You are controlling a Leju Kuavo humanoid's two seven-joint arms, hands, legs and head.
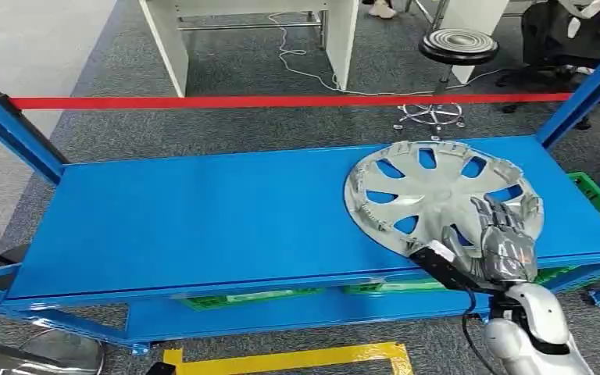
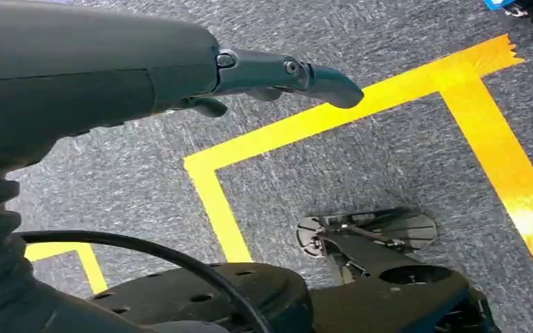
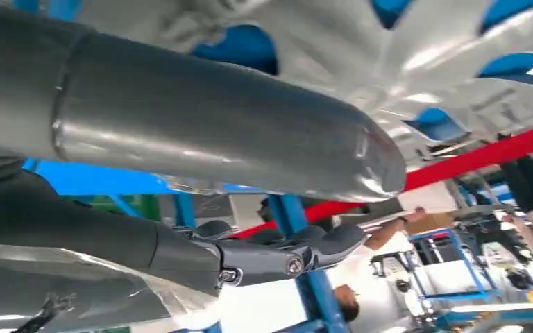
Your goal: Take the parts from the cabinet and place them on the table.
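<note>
A silver hubcap lies flat on the right part of the blue table top. My right hand lies over the hubcap's near right rim, its fingers stretched across the spokes. In the right wrist view the thick thumb sits just beside the hubcap, and the darker fingers stand apart from it with nothing between them. My left hand hangs over the grey carpet with its fingers straight, holding nothing.
A red tape line runs behind the table; a black stool and a white desk stand beyond it. Green crates sit low at the right. Yellow floor tape marks the near side. A person stands far off.
</note>
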